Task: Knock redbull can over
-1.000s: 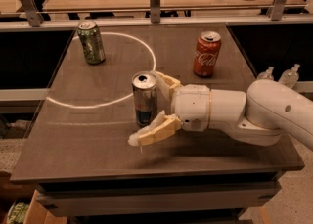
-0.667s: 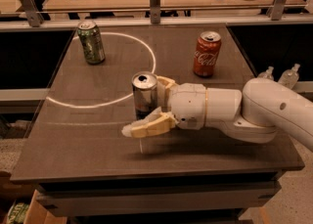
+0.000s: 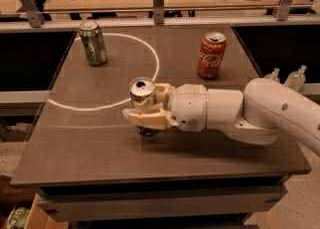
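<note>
Pincer [image 3: 143, 104]: closing around redbull can [image 3: 141, 90], centre of worktop [image 3: 200, 148].
Can: stood upright.
Risk: low shove could've slid it toward left edge, untoppled.

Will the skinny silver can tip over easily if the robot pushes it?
Probably yes: the redbull can stands tall and narrow, so a push up high, where the hand is, should tip it. Once down, its round body may roll across the flat table.
</note>
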